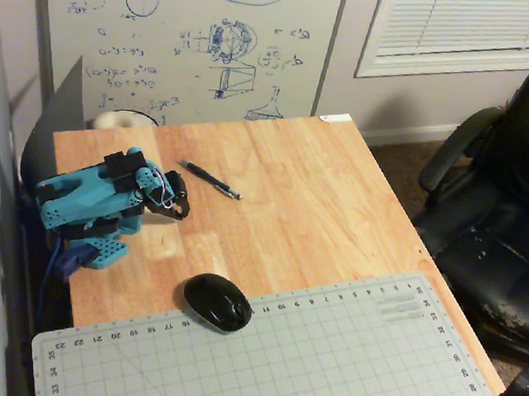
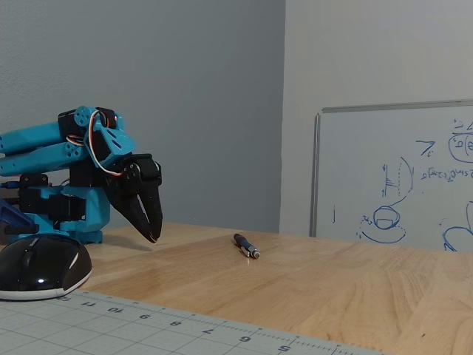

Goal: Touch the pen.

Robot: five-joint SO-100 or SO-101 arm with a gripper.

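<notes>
turquoise plastic arm (image 2: pixel 44 151), black servos, black gripper (image 2: pixel 151 235), red-white wires

Light wooden desk (image 1: pixel 338 204) with a few things on top.

Carries a thin dark pen (image 1: pixel 210 179) lying flat toward the far side in the higher fixed view, well apart from an oval black mouse (image 1: pixel 217 302) resting at the near edge of the bare wood, partly over a grey gridded cutting mat (image 1: pixel 324 370) that covers the near end. Holds the blue arm's base (image 1: pixel 89 243) at the left edge. Seen low in the other fixed view: pen (image 2: pixel 246 245), mouse (image 2: pixel 41 267), mat (image 2: pixel 111 329).
</notes>
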